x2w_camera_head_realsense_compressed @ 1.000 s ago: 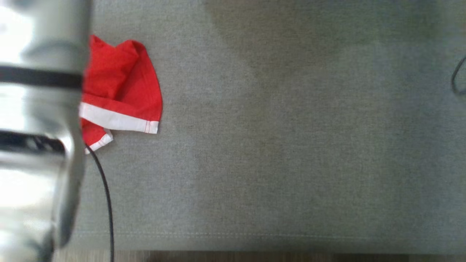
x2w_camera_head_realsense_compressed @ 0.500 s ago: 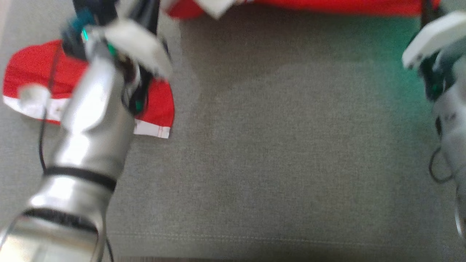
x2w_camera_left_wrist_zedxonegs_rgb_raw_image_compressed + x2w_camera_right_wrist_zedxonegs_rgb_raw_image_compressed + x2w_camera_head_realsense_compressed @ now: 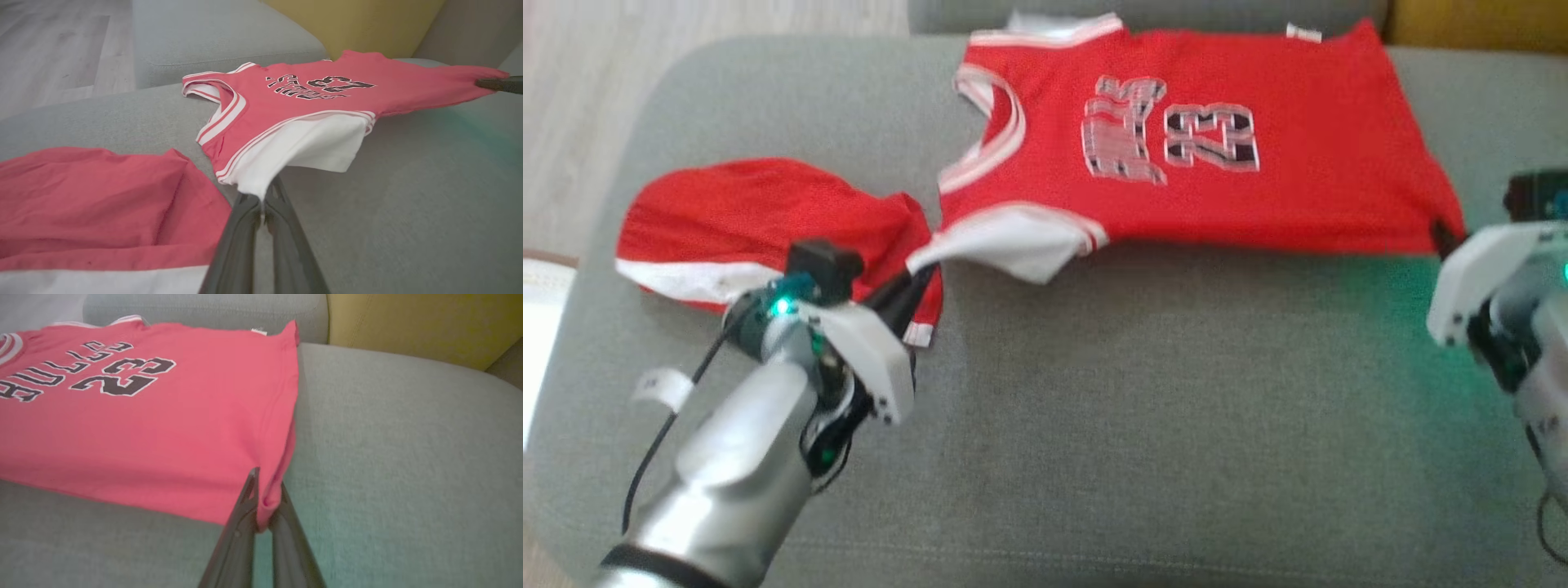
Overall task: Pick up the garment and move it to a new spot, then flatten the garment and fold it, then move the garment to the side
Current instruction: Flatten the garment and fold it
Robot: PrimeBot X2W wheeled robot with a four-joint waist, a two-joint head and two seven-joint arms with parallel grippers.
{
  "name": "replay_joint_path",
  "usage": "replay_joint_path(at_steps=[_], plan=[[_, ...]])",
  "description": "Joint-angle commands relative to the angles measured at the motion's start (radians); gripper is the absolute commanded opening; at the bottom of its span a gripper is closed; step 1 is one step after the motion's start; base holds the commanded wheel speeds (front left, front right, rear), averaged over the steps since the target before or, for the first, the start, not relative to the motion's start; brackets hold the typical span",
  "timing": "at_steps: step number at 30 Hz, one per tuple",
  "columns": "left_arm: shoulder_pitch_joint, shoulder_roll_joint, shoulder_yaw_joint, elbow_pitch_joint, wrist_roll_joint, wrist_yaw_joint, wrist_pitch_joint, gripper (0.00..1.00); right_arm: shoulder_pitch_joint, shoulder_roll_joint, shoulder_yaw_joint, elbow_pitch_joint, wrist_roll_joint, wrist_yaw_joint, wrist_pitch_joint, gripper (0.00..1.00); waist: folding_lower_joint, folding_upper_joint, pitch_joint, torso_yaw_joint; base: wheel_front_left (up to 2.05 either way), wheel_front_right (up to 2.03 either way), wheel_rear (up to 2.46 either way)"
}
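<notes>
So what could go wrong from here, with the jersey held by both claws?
1. The left claw pinches only a thin white edge of the jersey, so the cloth may slip out.
2. The red shorts lie close beside that claw; the jersey could land on them or drag them.

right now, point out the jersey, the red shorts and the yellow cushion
jersey (image 3: pixel 1213 139), head view, on the printed number
red shorts (image 3: pixel 735 204), head view, on the red cloth above the white hem
yellow cushion (image 3: pixel 408 322), right wrist view, on its front face
</notes>
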Motion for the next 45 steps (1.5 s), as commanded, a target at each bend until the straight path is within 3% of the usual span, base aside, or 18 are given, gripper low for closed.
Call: replay_joint_path(at_steps=[1,9,30,38,45], plan=[[-0.021,0.056,0.023,-0.046,-0.015,0.002,0.005,0.00,0.016,-0.028,0.028,-0.031,0.021,-0.001,0.014,0.00,0.0000,-0.0001,-0.037,0.004,0.00,0.00,0.00],[0.090,0.169,-0.083,-0.232,-0.066,0.002,0.083,0.00,0.136,-0.095,0.132,-0.104,0.138,-0.001,0.141,0.00,0.0000,-0.0001,-0.121,-0.011,0.00,0.00,0.00],[0.306,0.416,-0.152,-0.680,-0.156,0.037,0.302,0.00,0.413,-0.296,0.222,-0.434,0.391,-0.001,0.475,0.00,0.0000,-0.0001,-0.191,-0.041,0.00,0.00,0.00],[0.251,0.420,-0.116,-0.714,-0.130,0.078,0.297,0.00,0.403,-0.308,0.145,-0.504,0.371,-0.001,0.510,0.00,0.0000,-0.0001,-0.159,-0.051,0.00,0.00,0.00],[0.128,0.393,-0.111,-0.648,-0.076,0.059,0.303,0.00,0.329,-0.285,0.063,-0.511,0.312,-0.001,0.556,0.00,0.0000,-0.0001,-0.094,-0.055,0.00,0.00,0.00]])
